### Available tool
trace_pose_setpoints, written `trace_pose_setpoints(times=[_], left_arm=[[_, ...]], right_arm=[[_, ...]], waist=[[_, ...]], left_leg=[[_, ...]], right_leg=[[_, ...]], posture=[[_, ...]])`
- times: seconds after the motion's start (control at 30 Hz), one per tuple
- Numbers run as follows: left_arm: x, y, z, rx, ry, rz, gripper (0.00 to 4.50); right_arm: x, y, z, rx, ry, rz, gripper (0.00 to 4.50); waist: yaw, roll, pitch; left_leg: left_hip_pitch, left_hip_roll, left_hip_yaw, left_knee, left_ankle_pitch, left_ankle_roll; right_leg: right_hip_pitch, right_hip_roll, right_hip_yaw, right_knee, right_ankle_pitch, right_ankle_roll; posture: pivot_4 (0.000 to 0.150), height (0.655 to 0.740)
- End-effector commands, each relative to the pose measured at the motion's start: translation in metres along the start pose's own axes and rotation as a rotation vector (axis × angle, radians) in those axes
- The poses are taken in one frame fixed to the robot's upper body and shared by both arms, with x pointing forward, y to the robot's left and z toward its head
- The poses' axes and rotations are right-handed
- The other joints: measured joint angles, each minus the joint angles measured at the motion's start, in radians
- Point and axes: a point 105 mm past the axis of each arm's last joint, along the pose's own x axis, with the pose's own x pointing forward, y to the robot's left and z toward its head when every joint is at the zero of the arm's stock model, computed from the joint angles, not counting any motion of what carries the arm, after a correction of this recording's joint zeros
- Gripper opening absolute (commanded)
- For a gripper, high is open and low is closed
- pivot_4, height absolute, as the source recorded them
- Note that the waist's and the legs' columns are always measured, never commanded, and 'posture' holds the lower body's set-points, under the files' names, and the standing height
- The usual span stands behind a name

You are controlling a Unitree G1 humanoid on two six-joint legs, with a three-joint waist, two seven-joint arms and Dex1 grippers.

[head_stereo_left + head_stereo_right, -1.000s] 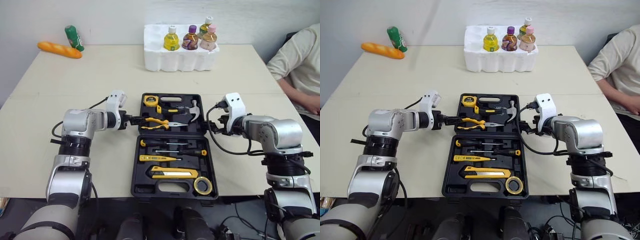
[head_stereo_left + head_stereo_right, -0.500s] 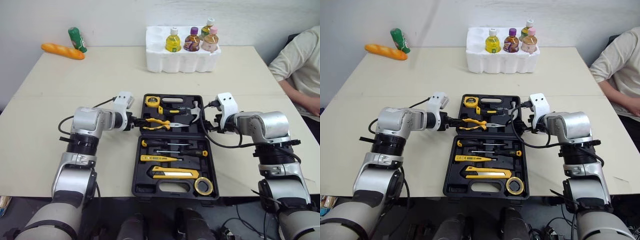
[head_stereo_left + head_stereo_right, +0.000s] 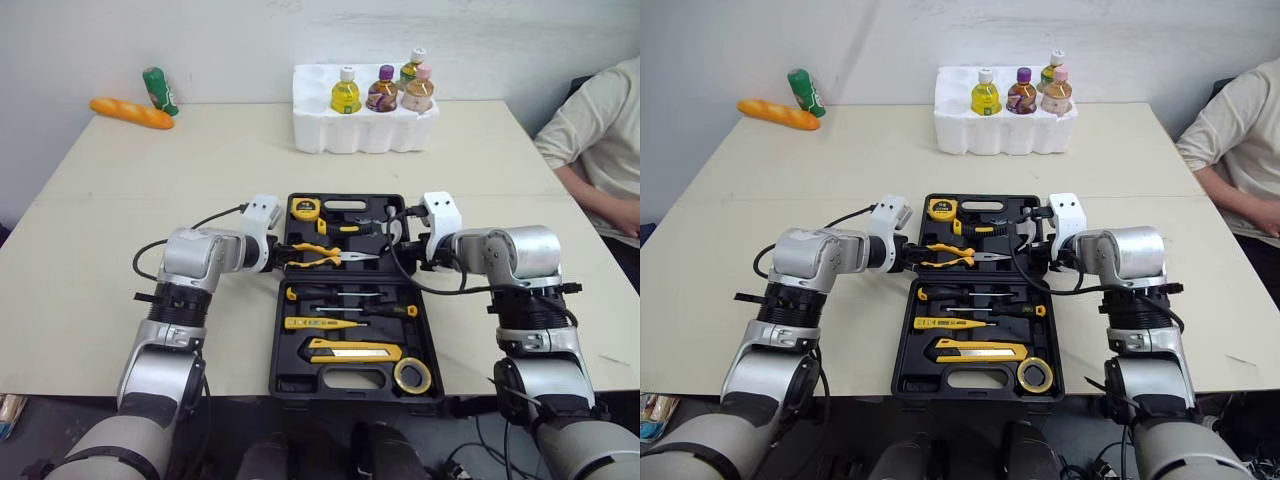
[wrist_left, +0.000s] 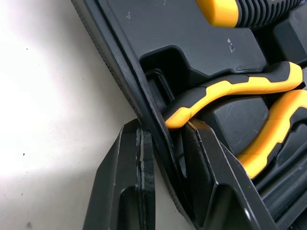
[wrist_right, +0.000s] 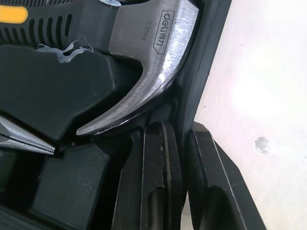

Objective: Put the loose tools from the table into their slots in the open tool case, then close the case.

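Tabletop (image 3: 120, 200) carried the open tool case (image 3: 282, 372) at the middle of its front edge. Jaws of the left gripper (image 3: 281, 257) pinched the case's left wall beside the pliers (image 3: 322, 256). Jaws of the right gripper (image 3: 405, 258) pinched the right wall beside the hammer (image 5: 144, 62). Both tools sat in slots.

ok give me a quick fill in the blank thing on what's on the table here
1. The tool case lies ____ on the table.
2. The head of the hammer lies by the right claw; the yellow-handled ____ lie by the left claw.
3. The white foam tray holds ____ bottles.

Missing words: open; pliers; four.
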Motion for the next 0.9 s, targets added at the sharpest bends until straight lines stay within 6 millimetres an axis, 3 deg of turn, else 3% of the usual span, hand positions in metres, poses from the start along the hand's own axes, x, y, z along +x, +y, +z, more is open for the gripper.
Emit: trace_pose_setpoints(times=[0.03,0.2,0.4,0.53,0.6,0.87,0.9], left_arm=[[0.011,-0.011,-0.011,-0.044,-0.009,-0.094,0.55],[-0.016,-0.007,0.055,0.110,-0.334,-0.086,0.49],[-0.041,0.000,0.092,0.387,-0.558,-0.005,0.38],[-0.048,0.004,0.090,0.517,-0.636,0.051,0.31],[-0.050,0.008,0.086,0.582,-0.663,0.090,0.30],[-0.062,0.027,0.042,0.785,-0.719,0.285,0.28],[-0.064,0.028,0.037,0.790,-0.723,0.298,0.76]], right_arm=[[-0.009,0.005,0.011,-0.021,-0.079,0.040,0.00],[-0.030,0.016,0.054,-0.165,-0.370,0.069,0.00],[-0.041,0.023,0.066,-0.391,-0.581,0.050,0.00],[-0.041,0.031,0.052,-0.636,-0.697,0.026,0.00],[-0.039,0.031,0.045,-0.659,-0.731,0.029,0.00],[-0.044,0.025,0.007,-1.011,-0.912,-0.069,0.00],[-0.045,0.024,0.003,-1.034,-0.928,-0.086,0.47]], waist=[[0.002,0.000,0.000],[0.001,0.001,0.008],[-0.008,0.000,0.023],[-0.006,-0.001,0.024],[-0.008,-0.002,0.025],[-0.024,-0.005,0.027],[-0.026,-0.005,0.027]], left_leg=[[-0.001,0.000,0.000,0.000,0.000,0.000],[-0.004,-0.002,0.000,0.000,0.000,0.001],[-0.015,-0.001,0.004,-0.001,0.003,-0.002],[-0.023,-0.001,0.009,-0.003,0.003,-0.002],[-0.023,-0.001,0.011,-0.004,0.003,-0.001],[-0.014,0.001,0.012,-0.001,0.004,0.001],[-0.011,0.001,0.013,-0.001,0.003,0.001]], right_leg=[[0.000,0.000,0.000,0.000,0.000,0.000],[-0.003,-0.001,0.000,0.000,0.001,0.001],[-0.019,0.002,0.002,0.003,0.001,0.001],[-0.028,0.008,-0.005,0.001,0.001,0.001],[-0.029,0.008,-0.005,0.001,0.001,0.002],[-0.021,0.003,-0.003,0.003,0.002,0.001],[-0.019,0.003,-0.002,0.002,0.002,0.001]], posture=[[0.150,0.7367],[0.150,0.7367],[0.150,0.7367],[0.150,0.7367],[0.150,0.7367],[0.150,0.7367],[0.150,0.7367]])
